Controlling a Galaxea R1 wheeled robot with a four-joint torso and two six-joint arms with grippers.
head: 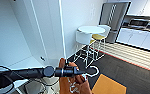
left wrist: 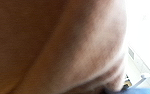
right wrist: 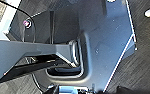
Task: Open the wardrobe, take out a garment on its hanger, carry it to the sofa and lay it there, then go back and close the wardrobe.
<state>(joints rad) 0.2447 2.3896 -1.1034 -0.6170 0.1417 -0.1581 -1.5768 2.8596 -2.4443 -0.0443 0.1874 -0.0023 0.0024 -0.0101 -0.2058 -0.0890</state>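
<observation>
The wardrobe [head: 18, 37] stands open at the left, its white interior bare and one door [head: 49, 30] swung out towards me. My left arm reaches in from the left, and my left gripper [head: 79, 72] is shut on the white hanger [head: 94, 71] just behind its curved hook. The burnt-orange garment [head: 74, 86] hangs from the hanger below the gripper, with white lettering partly showing. In the left wrist view the garment's orange cloth [left wrist: 56, 45] lies right against the camera. The sofa is hidden from these views.
A round white table [head: 91, 29] with white chairs [head: 83, 38] and a yellow-seated stool [head: 99, 37] stands ahead on the right. Behind it are a steel fridge [head: 113, 17] and white kitchen cabinets [head: 141, 37]. Dark carpet [head: 121, 67] and an orange floor patch [head: 108, 86] lie ahead. My own dark base [right wrist: 103, 42] shows below.
</observation>
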